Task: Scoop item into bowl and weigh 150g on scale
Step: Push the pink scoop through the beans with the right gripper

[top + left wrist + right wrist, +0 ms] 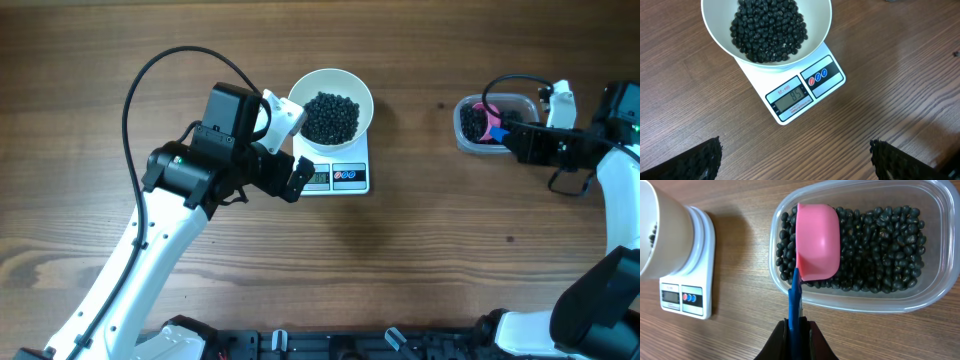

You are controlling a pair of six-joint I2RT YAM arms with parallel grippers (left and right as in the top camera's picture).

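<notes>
I am refilling: my right gripper (795,330) clamps the scoop (817,242) inside the tub (940,240), right of the scale (345,177); the left gripper (795,160) gapes. Next, I should lift it level.

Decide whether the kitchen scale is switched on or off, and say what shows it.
On: the scale shows dark digits on its grey display, with the bowl of black beans resting on it.

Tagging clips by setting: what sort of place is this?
Probably a robot test bench staged for kitchen weighing, not a real kitchen: a wood-grain table, a digital scale carrying a bowl of black beans, and a clear tub with a pink scoop.
</notes>
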